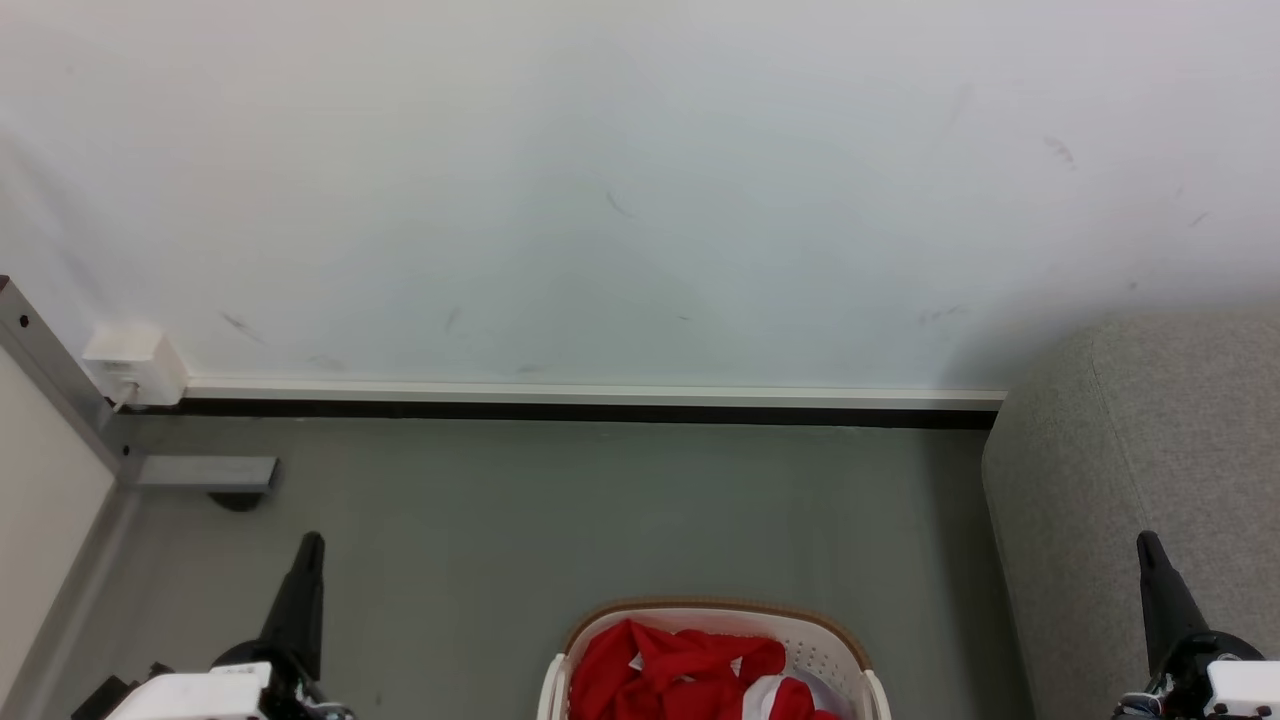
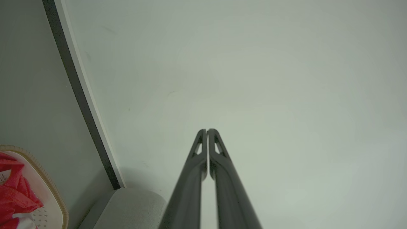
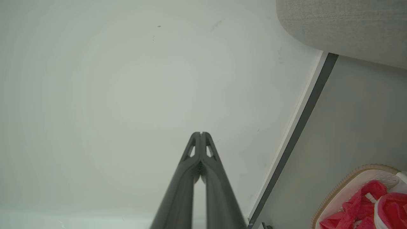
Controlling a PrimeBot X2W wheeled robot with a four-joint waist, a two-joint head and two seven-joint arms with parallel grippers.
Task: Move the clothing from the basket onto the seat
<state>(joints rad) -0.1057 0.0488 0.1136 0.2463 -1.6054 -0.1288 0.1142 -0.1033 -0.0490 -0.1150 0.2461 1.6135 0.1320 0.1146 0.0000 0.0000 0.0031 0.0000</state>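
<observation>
Bright red clothing (image 1: 680,668) lies bunched in the cream basket (image 1: 846,632) with a tan rim at the bottom centre of the head view. The grey seat (image 1: 1140,470) stands at the right, against the wall. My left gripper (image 1: 312,542) points up at the lower left, shut and holding nothing, well left of the basket. My right gripper (image 1: 1144,540) is shut too, in front of the seat's side. In the left wrist view the left gripper (image 2: 207,130) faces the wall, with basket (image 2: 52,190) and clothing (image 2: 14,194) at the lower left. The right gripper (image 3: 201,133) faces the wall, basket (image 3: 340,187) at lower right.
A white wall with a dark baseboard (image 1: 590,408) runs across behind the grey floor (image 1: 600,520). A metal frame leg with a foot (image 1: 205,472) and a white wall box (image 1: 135,362) stand at the left. A bit of white cloth (image 1: 775,690) lies among the red fabric.
</observation>
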